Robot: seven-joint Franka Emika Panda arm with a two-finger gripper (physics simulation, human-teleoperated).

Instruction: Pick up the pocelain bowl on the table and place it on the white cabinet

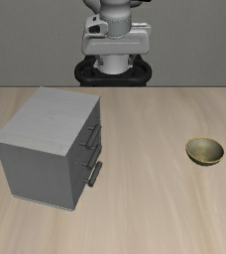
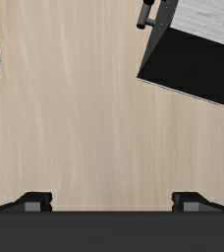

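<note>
Claw (image 2: 112,202) spread wide with nothing held, above wooden table (image 1: 155,213), brownish bowl (image 1: 205,151) at the exterior view's right, grey cabinet (image 1: 51,144) at its left, well apart

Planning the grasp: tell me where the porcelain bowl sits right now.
The bowl sits on the table at the exterior view's right, well apart from the cabinet at its left.
</note>
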